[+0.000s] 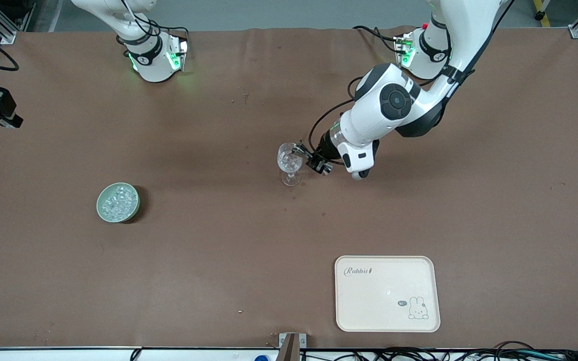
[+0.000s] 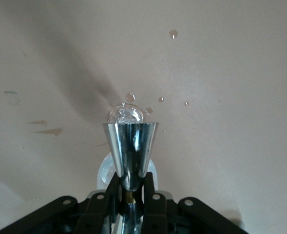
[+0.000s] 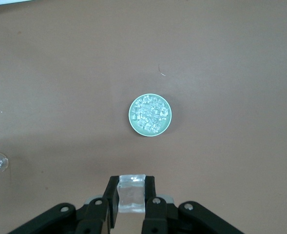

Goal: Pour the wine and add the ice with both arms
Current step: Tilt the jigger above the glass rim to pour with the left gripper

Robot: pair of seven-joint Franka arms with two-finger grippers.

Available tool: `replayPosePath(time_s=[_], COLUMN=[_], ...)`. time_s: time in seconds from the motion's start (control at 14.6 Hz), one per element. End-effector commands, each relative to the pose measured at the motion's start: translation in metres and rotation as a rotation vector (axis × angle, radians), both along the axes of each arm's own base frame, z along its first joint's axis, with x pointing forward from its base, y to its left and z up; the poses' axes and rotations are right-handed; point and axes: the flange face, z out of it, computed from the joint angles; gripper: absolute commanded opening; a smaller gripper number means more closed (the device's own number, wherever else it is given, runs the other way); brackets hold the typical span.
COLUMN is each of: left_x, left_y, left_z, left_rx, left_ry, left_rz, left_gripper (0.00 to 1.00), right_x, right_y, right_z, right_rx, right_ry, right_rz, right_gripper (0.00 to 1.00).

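At centre frame, a metal jigger is gripped by the left tool (image 1: 303, 154), fingers closed on it. At left, ice (image 1: 118, 201) sits in a green bowl (image 1: 101, 208). The right tool (image 3: 131, 197) is closed on one cube (image 3: 132, 194).

Left arm (image 1: 394, 108) bent low over table middle; left gripper (image 1: 303, 153) pinched shut. Right gripper (image 3: 131, 195) up high, fingers squeezed together.
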Motion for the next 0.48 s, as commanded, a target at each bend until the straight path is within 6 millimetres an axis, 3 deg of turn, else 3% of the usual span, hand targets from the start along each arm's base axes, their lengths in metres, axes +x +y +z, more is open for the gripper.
replayPosePath(time_s=[0.0,0.21,0.41], left_x=[0.002,0.012,0.033], left_y=[-0.001,0.011,0.049], left_z=[0.008,0.013,0.013], left_rx=[-0.011,-0.087,-0.195], left_ry=[0.004,0.058,0.120], left_rz=[0.023,0.080,0.095], left_gripper=[0.01,0.01,0.01], right_x=[0.003,0.003,0.003], right_y=[0.000,0.001,0.004], right_z=[0.004,0.004,0.004], right_rx=[0.011,0.011,0.013], right_ry=[-0.001,-0.001,0.001], right_rz=[0.003,0.001,0.004], right_gripper=[0.01,0.01,0.01])
